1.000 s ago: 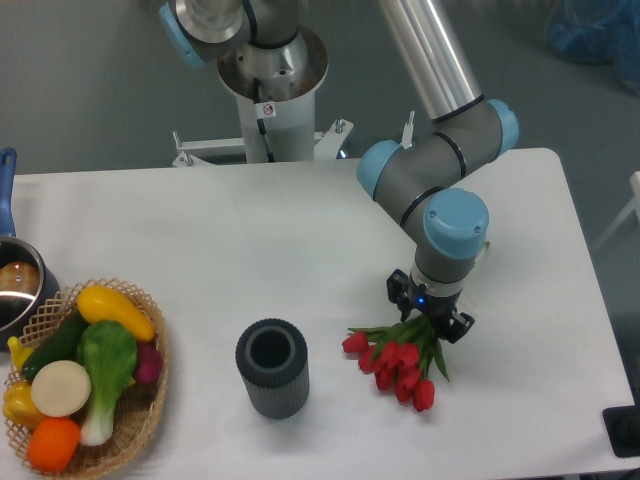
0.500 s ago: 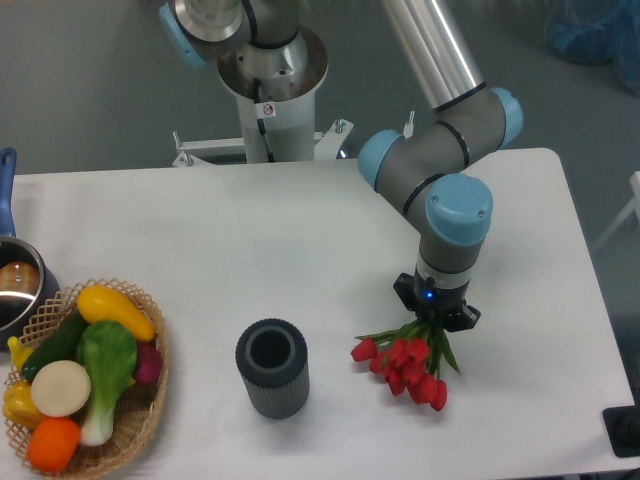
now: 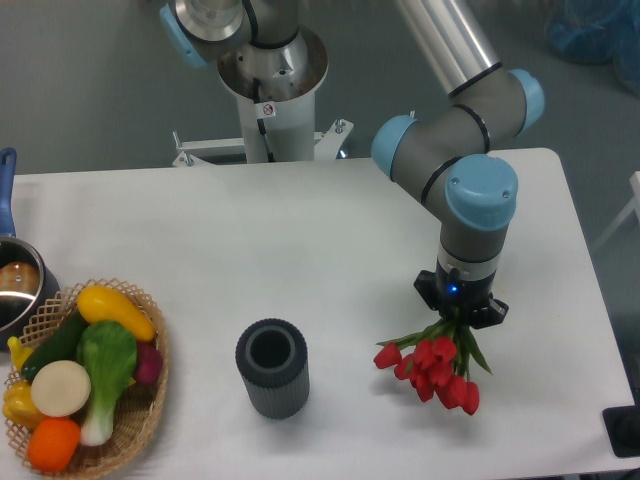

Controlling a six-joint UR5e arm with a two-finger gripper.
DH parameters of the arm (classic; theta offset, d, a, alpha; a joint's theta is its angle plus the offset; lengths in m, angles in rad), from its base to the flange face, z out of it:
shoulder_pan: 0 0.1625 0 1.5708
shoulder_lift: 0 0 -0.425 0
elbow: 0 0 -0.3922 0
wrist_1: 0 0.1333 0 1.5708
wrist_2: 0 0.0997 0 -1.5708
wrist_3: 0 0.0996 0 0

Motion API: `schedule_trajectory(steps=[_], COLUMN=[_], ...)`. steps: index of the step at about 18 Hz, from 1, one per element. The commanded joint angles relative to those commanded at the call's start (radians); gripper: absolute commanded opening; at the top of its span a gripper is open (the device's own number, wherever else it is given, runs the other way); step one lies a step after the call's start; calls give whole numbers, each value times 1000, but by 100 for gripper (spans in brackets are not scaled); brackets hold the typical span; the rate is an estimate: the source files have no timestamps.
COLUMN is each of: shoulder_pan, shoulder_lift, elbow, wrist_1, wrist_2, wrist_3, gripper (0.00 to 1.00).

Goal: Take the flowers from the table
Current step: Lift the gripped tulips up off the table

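On my feed, at the far left edge, I see one dark metal pot with a blue handle [image 3: 12, 278], cut off by the frame. Just beside it sits one woven wicker basket [image 3: 140, 425] on the large white rectangular table [image 3: 250, 260]. In the basket I count one yellow squash [image 3: 115, 311], one dark green cucumber [image 3: 55, 346], one green-and-white leafy vegetable [image 3: 102, 375], one round cream-coloured disc-shaped item [image 3: 60, 388], one orange fruit [image 3: 51, 443], and a dark reddish piece [image 3: 148, 362] half hidden at the right rim; there are more yellow bits at the left rim that I cannot identify.

Further right, well apart from the basket, stands one dark grey ribbed cylindrical cup [image 3: 272, 367], upright with its open mouth facing up.

Right of the cup is the one small bunch of red tulips with green leaves [image 3: 432, 362]. I make out roughly seven or eight red heads, though they overlap too much for a firm count. The bunch hangs directly under the black two-finger gripper [image 3: 462, 318] of the one grey-and-blue arm [image 3: 470, 150], heads fanning down and to the left, with the stem end going up into the gripper. The fingers themselves are hidden by the wrist and leaves, so I read the grasp from the bunch: the jaws are clamped on the stems. Whether the lowest heads touch the tabletop or hang just clear of it, I cannot tell from this view
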Motion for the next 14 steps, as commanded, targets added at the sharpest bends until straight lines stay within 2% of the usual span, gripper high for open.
schedule_trajectory(steps=[2,4,8,12,14], shoulder_pan=[-2,-2,3,43,49], shoulder_lift=[-2,-5,-3,3,3], elbow=[38,63,83,118,121], wrist_1=[-46,-68,-78,-170,-177], wrist_2=[0,8,18,25,32], wrist_3=[3,6,20,118,121], gripper=[0,0,0,0,0])
